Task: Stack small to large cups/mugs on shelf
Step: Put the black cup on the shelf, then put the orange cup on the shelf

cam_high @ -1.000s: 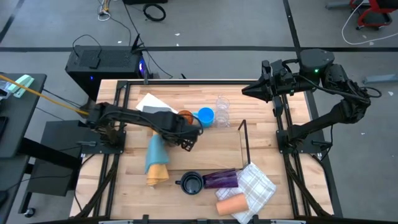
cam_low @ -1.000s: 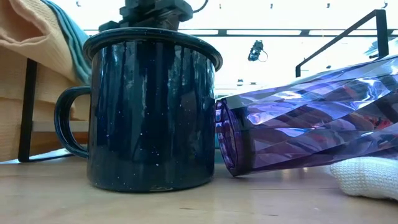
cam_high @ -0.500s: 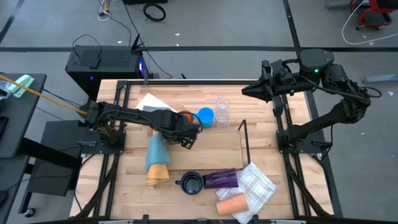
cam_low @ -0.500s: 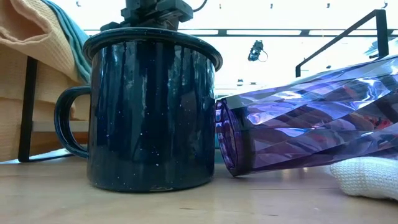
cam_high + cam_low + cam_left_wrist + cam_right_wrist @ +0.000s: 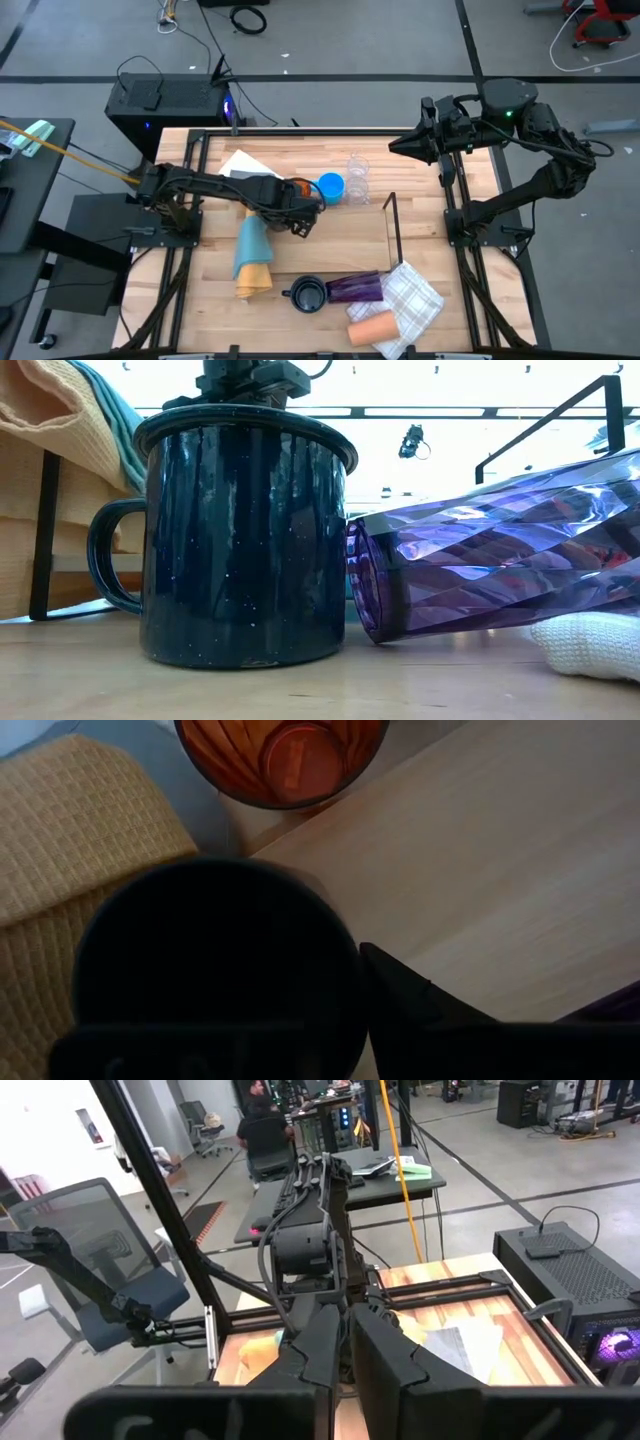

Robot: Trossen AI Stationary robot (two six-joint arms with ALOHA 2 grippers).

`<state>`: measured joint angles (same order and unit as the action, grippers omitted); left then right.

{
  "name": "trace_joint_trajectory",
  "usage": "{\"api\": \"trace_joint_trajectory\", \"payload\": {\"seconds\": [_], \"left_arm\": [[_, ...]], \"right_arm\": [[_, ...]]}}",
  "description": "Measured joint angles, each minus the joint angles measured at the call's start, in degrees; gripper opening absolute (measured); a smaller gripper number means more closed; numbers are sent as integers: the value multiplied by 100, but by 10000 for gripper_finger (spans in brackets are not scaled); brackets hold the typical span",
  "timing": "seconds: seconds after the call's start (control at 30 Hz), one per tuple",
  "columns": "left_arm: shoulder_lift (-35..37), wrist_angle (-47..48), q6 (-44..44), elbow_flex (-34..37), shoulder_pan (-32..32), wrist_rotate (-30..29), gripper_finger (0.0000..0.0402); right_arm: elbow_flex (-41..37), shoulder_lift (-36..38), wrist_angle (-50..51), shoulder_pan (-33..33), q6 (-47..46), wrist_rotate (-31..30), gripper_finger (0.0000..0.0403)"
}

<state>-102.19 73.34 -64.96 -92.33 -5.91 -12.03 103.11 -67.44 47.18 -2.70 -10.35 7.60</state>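
Plastic, light and stiff, the black cup [image 5: 215, 965] sat on the raised wooden shelf beside the amber cup [image 5: 282, 760], left gripper [image 5: 297, 226] fingers at its rim, grip unclear. Right gripper [image 5: 395, 147] fingers clenched.

Rolled yellow-and-blue cloth [image 5: 251, 258] lies over the left end of the raised shelf on the wooden table [image 5: 340, 235], yellow end nearest the front edge. White checked cloth [image 5: 412, 299] sits crumpled at the right front corner. White paper sheet [image 5: 240, 165] lies flat near the back left corner. Off the table: black box [image 5: 170, 103] with cables on the grey floor behind the back left corner, black side desk [image 5: 22, 190] to the left. Right wrist view shows a grey office chair [image 5: 110, 1270] and a person [image 5: 263, 1125] far back in the room.
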Motion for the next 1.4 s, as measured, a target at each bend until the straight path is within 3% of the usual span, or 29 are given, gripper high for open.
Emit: {"api": "trace_joint_trajectory", "payload": {"seconds": [0.93,1.4], "left_arm": [[499,151,-31,-9,99,-20,155],[572,33,8,-7,98,22,165]], "right_arm": [[0,0,92,0,87,44,38],[0,-2,127,0,39,44,38]]}}
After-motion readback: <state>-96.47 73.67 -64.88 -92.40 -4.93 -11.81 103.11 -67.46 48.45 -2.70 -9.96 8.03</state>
